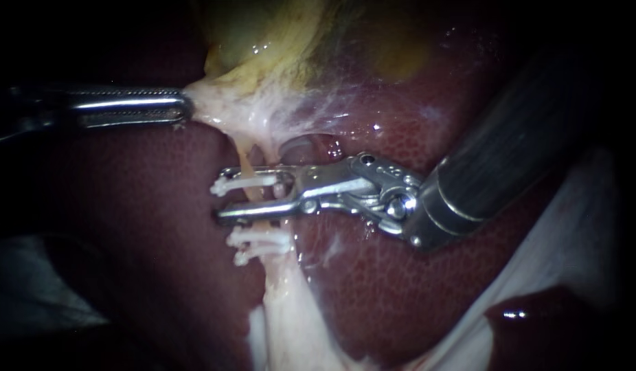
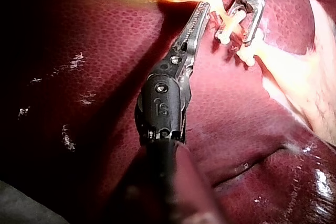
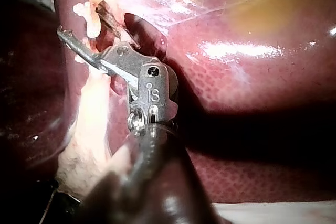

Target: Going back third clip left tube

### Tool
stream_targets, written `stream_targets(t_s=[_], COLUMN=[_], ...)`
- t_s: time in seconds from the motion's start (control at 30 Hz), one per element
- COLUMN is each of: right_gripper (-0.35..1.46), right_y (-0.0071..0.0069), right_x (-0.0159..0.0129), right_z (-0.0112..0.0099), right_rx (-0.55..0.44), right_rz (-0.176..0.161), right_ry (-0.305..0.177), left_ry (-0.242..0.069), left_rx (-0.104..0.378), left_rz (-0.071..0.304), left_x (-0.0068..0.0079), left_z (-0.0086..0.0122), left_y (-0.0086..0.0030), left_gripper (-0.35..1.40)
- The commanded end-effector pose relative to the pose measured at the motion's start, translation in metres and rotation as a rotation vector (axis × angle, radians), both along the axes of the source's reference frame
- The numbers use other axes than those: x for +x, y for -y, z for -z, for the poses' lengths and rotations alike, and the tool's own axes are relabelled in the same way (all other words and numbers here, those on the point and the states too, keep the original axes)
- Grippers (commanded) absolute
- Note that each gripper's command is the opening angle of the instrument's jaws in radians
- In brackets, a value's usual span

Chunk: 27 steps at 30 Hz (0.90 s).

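Right instrument (image 1: 222, 200) jaws stood open around tube (image 1: 247, 156).
Left instrument (image 1: 186, 108) jaws clamped pale tissue (image 1: 222, 103); left wrist view showed those tips at edge of glare.

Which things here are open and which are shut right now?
Left tool: jaws shut on pale tissue.
Right tool: jaws open, astride the tube.
Upper clip: closed on the tube, between the open jaws.
Two lower clips: closed on the tube.

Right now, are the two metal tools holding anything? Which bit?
The left instrument grips the pale tissue at the gallbladder's lower edge. The right instrument holds nothing: its jaws stand open around the tube with the clips.
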<state>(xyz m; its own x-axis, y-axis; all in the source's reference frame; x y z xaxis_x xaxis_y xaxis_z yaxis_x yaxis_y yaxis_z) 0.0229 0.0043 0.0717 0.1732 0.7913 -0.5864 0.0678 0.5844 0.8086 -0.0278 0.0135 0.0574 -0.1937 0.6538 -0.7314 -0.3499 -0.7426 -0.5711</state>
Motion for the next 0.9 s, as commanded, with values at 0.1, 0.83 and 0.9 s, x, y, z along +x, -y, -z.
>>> stream_targets(t_s=[0.1, 0.83, 0.9], right_gripper=[0.47, 0.5, 0.5], right_y=[0.0, 0.0014, 0.0011], right_x=[-0.0008, -0.0146, -0.0159], right_z=[0.0, 0.0096, 0.0102], right_rx=[0.01, -0.536, -0.565], right_rz=[-0.003, 0.108, 0.119], right_ry=[0.002, 0.145, 0.141], left_ry=[0.0, 0.002, 0.002], left_rx=[0.0, 0.001, 0.001], left_rz=[0.0, -0.003, -0.003], left_x=[0.0, 0.0004, 0.0004], left_z=[0.0, 0.0002, 0.0002], left_y=[0.0, 0.0, 0.0], left_gripper=[-0.35, -0.35, -0.35])
